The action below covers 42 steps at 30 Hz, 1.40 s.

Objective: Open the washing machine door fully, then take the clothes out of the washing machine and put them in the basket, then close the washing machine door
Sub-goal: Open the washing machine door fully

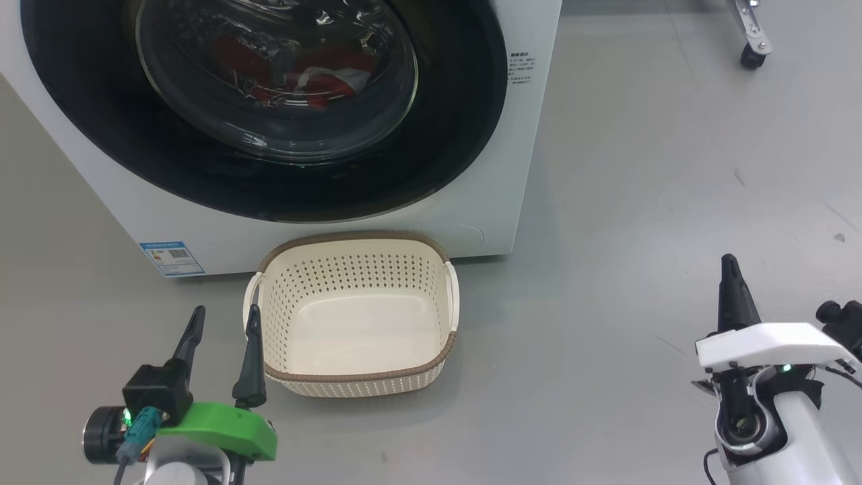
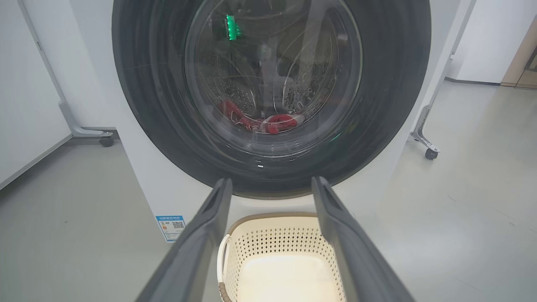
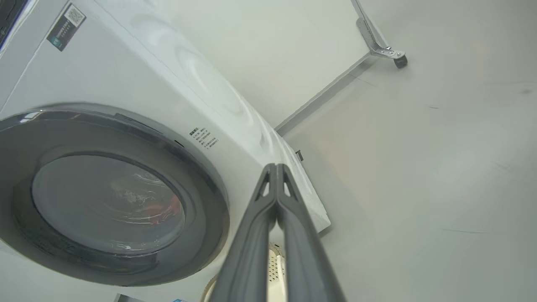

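The white washing machine [image 1: 502, 182] fills the upper left of the head view. Its round black door [image 1: 465, 114] lies flush against the front. Through the glass, red clothes [image 1: 330, 77] lie low in the drum. A cream basket [image 1: 357, 374] with a brown rim stands empty on the floor before the machine. My left gripper [image 1: 222, 320] is open, just left of the basket, fingers pointing at the machine. My right gripper [image 1: 728, 266] is shut on nothing, well right of the basket. The left wrist view frames the door [image 2: 390, 105], clothes [image 2: 277, 122] and basket [image 2: 272, 243] between open fingers [image 2: 218, 201].
Grey floor spreads to the right of the machine. A caster foot of a metal stand [image 1: 751, 54] sits at the far right; another [image 2: 105, 140] stands left of the machine. A blue label [image 1: 172, 258] is low on the machine's front.
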Available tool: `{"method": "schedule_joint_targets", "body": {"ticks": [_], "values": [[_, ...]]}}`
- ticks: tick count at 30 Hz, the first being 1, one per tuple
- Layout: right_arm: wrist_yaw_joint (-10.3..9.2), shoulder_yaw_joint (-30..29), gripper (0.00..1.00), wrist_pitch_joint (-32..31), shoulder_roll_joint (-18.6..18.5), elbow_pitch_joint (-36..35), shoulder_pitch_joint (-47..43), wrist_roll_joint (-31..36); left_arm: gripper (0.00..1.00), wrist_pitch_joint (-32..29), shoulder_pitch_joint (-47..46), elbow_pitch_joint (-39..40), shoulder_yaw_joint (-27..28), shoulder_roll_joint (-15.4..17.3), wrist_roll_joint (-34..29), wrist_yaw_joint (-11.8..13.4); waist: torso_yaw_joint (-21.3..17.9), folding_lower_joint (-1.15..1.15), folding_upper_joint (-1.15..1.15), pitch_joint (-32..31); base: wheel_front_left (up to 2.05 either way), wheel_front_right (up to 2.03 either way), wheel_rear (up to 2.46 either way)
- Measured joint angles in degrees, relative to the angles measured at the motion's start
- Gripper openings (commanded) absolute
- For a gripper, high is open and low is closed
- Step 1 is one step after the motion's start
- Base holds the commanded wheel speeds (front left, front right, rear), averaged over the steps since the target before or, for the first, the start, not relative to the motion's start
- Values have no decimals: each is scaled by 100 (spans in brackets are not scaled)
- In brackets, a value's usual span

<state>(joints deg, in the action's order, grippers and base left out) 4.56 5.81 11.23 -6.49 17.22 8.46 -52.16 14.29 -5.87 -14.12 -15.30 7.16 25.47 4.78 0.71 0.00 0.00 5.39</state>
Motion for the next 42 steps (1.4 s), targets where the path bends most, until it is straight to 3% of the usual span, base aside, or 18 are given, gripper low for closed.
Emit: {"method": "schedule_joint_targets", "body": {"ticks": [6,16,23,30,42], "values": [[111,-470,0,-514,282,34,375,-1377,100,0,-158,91,-11,-33,-38,-3,72,0,0,232,0,0,0],[136,-966,0,-1561,281,110,1225,-3081,100,14,-433,209,-60,-112,-212,-7,253,0,0,684,0,0,0],[123,-1171,0,-2223,97,104,2022,-3667,100,15,-641,294,-97,-179,-286,-16,411,0,0,1058,0,0,0],[-99,-1261,0,-2740,-189,111,2781,-4010,100,15,-858,363,-126,-247,-346,-55,552,0,0,1398,0,0,0],[-478,-899,0,-3571,-527,176,3885,-4119,100,15,-1214,411,-222,-371,-391,-113,833,0,0,1952,0,0,0]]}}
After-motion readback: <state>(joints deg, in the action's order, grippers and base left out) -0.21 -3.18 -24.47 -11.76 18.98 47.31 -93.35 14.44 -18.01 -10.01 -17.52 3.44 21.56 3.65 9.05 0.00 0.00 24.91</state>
